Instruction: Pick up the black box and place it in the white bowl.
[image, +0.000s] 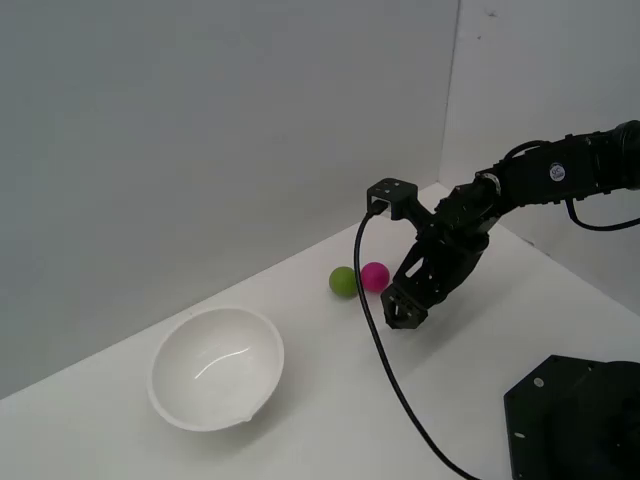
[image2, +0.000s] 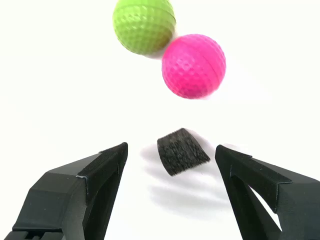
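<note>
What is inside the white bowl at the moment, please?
Nothing shows inside the white bowl; only bare glossy white. Its near wall hides a little of the interior. The black box lies on the table between the open end effector fingers.

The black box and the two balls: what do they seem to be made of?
The black box looks like matte foam or a felt-like material: its surface is rough and has no shine. The green ball and the pink ball look like hard plastic with dimples, like golf balls.

White tabletop, plain grey walls
</note>
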